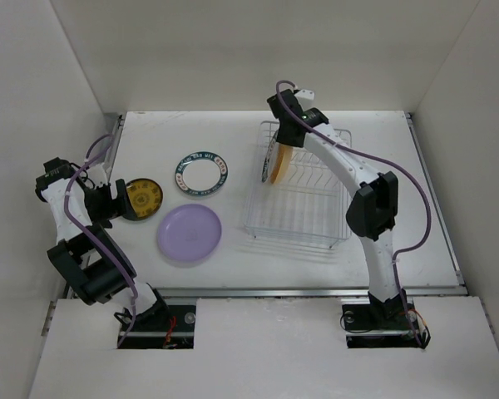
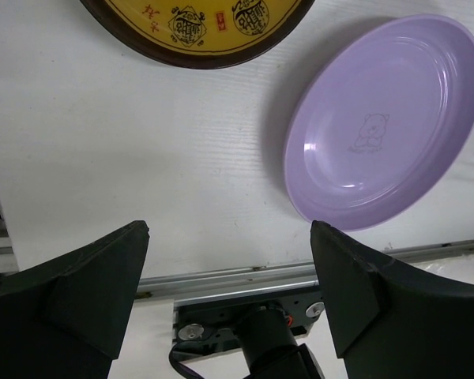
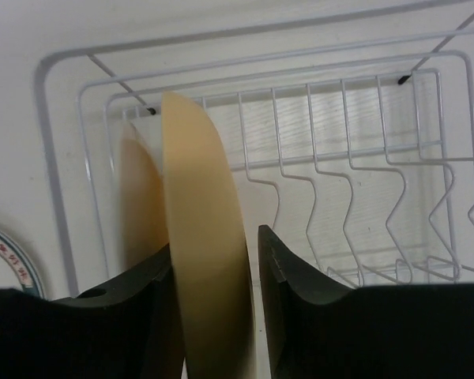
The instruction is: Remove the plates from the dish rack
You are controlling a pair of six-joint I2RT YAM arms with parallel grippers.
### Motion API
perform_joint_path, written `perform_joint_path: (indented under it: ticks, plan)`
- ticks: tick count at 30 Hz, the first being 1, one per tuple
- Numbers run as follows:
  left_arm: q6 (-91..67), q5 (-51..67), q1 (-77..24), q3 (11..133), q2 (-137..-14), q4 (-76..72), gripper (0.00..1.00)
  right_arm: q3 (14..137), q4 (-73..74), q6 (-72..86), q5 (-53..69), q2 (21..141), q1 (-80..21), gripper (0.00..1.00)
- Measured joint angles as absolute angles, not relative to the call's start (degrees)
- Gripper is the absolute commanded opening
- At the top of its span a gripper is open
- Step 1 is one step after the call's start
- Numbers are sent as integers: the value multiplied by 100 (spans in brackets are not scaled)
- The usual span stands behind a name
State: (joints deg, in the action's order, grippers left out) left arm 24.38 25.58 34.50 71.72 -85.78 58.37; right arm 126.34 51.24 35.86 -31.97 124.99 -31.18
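Right gripper [image 3: 213, 264] astride pale yellow plate [image 3: 197, 197], upright in dish rack [image 1: 303, 199], far edge. Left gripper [image 2: 229, 229] jaws apart, left edge, beside mustard plate [image 2: 197, 31].

place: lab robot cell | white walls [image 1: 233, 50] boxing white table [image 1: 382, 141]

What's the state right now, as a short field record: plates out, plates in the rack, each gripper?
out on table: mustard plate, blue-rimmed plate, lavender plate
in dish rack: pale yellow plate, upright at one end; second plate beside it
left gripper: open, empty, over bare table near the mustard plate
right gripper: fingers astride the pale yellow plate; firm grip unclear
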Motion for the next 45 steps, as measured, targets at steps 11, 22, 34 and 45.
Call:
perform_joint_path:
  ticks: [11, 22, 34, 45]
  plan:
    - [2471, 2665, 3450, 7323, -8578, 5981, 81, 12713, 5520, 3439, -3194, 12680, -3107, 4]
    - [2484, 2749, 3450, 7376, -8464, 6143, 81, 12704, 5704, 3468, -3516, 12438, -3284, 0]
    - [2482, 2952, 3450, 7749, -8254, 6335, 81, 13013, 6558, 3605, -4311, 11666, -3367, 0]
    - [2327, 3205, 3450, 8667, -8416, 6556, 81, 12801, 6543, 3485, -4777, 10143, -3474, 0]
